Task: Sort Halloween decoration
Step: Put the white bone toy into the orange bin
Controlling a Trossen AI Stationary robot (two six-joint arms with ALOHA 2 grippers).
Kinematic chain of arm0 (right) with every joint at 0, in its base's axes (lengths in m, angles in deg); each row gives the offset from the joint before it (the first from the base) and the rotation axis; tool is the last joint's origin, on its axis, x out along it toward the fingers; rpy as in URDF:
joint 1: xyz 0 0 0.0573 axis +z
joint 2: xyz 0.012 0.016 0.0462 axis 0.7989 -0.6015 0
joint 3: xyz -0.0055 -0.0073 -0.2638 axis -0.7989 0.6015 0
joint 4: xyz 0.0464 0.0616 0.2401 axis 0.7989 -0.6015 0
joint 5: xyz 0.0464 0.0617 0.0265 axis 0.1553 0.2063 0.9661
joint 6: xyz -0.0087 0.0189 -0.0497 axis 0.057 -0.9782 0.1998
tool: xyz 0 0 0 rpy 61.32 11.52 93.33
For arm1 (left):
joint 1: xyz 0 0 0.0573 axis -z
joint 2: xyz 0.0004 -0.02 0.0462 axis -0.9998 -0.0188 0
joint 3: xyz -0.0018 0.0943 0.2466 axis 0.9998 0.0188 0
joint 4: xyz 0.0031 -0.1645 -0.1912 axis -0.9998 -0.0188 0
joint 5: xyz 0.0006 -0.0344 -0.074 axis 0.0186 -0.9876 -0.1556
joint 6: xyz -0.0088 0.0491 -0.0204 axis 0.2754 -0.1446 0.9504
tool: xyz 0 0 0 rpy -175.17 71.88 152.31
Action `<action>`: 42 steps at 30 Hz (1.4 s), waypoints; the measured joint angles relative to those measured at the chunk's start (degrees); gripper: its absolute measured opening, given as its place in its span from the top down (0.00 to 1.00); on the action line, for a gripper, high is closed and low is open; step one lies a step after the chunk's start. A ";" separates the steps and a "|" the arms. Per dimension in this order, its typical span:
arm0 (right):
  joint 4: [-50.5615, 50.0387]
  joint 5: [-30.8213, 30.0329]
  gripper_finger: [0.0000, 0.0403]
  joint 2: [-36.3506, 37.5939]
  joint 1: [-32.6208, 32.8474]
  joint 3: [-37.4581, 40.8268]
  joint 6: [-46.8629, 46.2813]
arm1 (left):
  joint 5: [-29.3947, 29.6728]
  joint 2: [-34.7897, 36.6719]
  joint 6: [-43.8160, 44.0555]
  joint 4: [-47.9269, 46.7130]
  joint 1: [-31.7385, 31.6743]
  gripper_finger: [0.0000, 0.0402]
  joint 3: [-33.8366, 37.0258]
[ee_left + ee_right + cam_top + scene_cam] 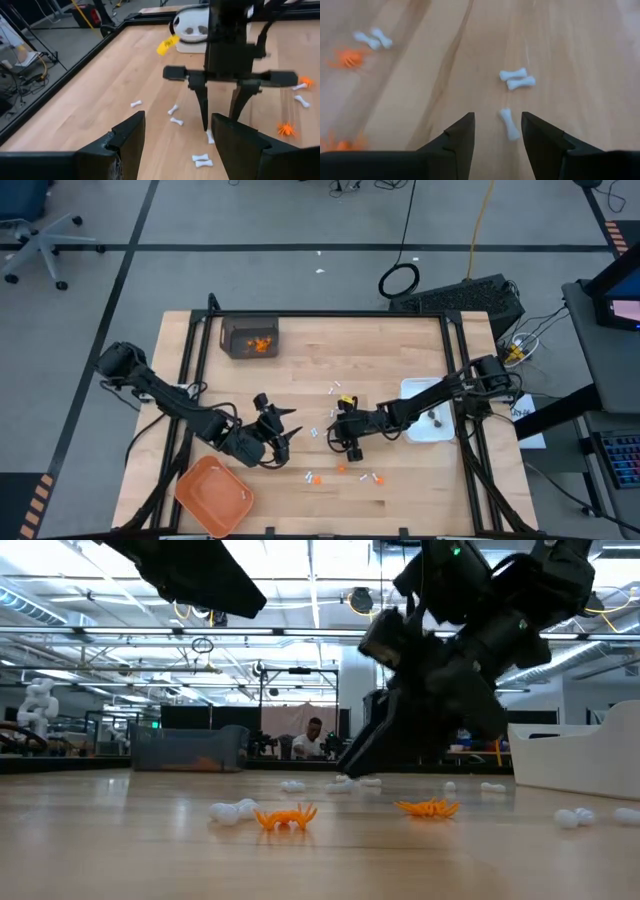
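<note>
Small white bone-shaped sticks and orange spider-shaped bits lie scattered on the wooden table (400, 340). My right gripper (497, 125) is open and points slanting down near the table's middle. Its fingers stand on either side of one white stick (508, 123), which lies flat on the wood; I see no touch. Two more sticks (517, 79) lie just beyond it. My left gripper (177, 130) is open with nothing between its fingers. It hovers a little to the left of my right gripper (218, 117), facing it. Orange bits (285, 818) lie nearer the front edge.
An orange tray (213, 495) sits at the front left corner. A white rectangular dish (430, 415) stands at the right, under my right arm. A dark bin (250, 338) with orange bits in it stands at the far left. Black rails border the table.
</note>
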 joint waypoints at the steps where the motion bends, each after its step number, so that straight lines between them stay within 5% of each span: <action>1: 0.62 0.00 0.64 -0.88 0.00 0.00 0.13 | 0.02 0.00 -0.01 0.01 0.00 0.44 -0.01; 14: 2.99 0.36 0.70 -5.39 -1.51 -0.15 -1.63 | -1.64 -0.02 -0.35 -0.11 0.00 0.44 -0.02; 27: 1.58 -0.35 0.98 -5.41 -1.51 -0.15 0.57 | -1.81 -0.02 -0.35 -0.11 0.00 0.44 -0.02; 42: 5.39 -0.63 1.00 0.63 0.76 0.22 0.00 | -5.86 -0.08 -3.29 0.41 0.00 0.44 -0.02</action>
